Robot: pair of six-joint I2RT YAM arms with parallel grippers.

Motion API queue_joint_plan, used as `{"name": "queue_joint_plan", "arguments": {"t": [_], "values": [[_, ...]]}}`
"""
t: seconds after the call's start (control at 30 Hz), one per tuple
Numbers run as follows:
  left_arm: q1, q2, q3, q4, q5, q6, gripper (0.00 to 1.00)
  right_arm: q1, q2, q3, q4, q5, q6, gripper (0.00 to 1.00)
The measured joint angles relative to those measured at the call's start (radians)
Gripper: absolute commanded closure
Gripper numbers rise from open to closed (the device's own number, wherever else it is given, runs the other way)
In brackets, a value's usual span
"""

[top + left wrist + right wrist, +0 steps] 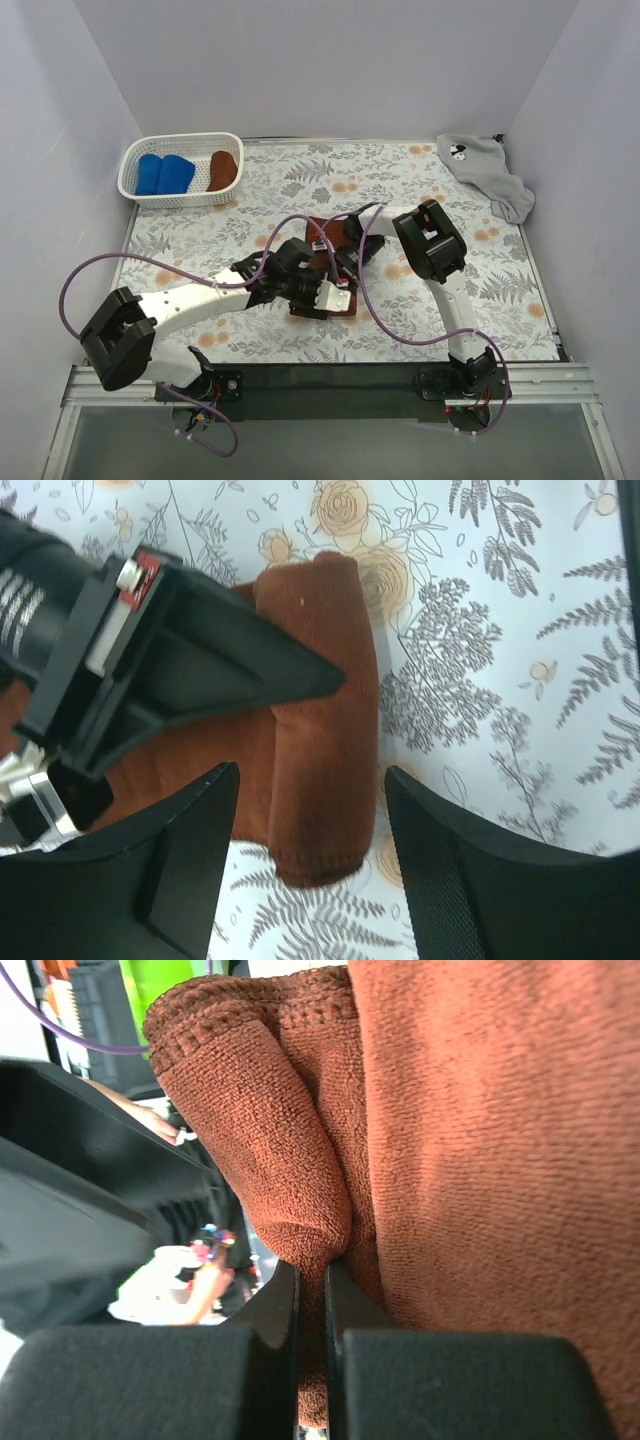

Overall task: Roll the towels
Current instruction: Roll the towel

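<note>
Done: two blue rolls (165, 174) and a rust roll (223, 170) in basket (130, 176); in hand: rust towel (320, 700) mid table (420, 200), partly rolled, right pincer (312, 1290) clamped on its fold, left pincer (308, 780) wide astride it; to do: grey towel (485, 170), crumpled, far right corner.

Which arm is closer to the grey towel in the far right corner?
Right. The right arm bends just on the near side of the grey towel; the left arm lies across the near left, far from it.

No legible text, label, number anywhere; grey towel (487, 172) bears small black-and-white mark (458, 153), unreadable.
</note>
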Motion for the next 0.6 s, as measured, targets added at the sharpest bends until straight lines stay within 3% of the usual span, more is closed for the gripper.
{"name": "queue_joint_plan", "arguments": {"t": [0.2, 0.33, 0.4, 0.5, 0.6], "values": [[-0.085, 0.112, -0.012, 0.080, -0.109, 0.022, 0.57, -0.006, 0.034, 0.019, -0.037, -0.024, 0.017, 0.99], [-0.108, 0.139, -0.045, 0.123, -0.155, 0.039, 0.69, -0.018, 0.051, 0.022, -0.047, -0.042, 0.026, 0.99], [-0.118, 0.139, -0.055, 0.140, -0.173, 0.043, 0.80, -0.026, 0.059, 0.026, -0.055, -0.047, 0.033, 0.99], [-0.128, 0.140, -0.059, 0.150, -0.192, 0.043, 0.97, -0.029, 0.063, 0.035, -0.063, -0.040, 0.047, 0.87], [-0.128, 0.157, -0.035, 0.125, -0.187, 0.043, 1.00, -0.036, 0.061, 0.039, -0.070, -0.035, 0.058, 0.69]]}}
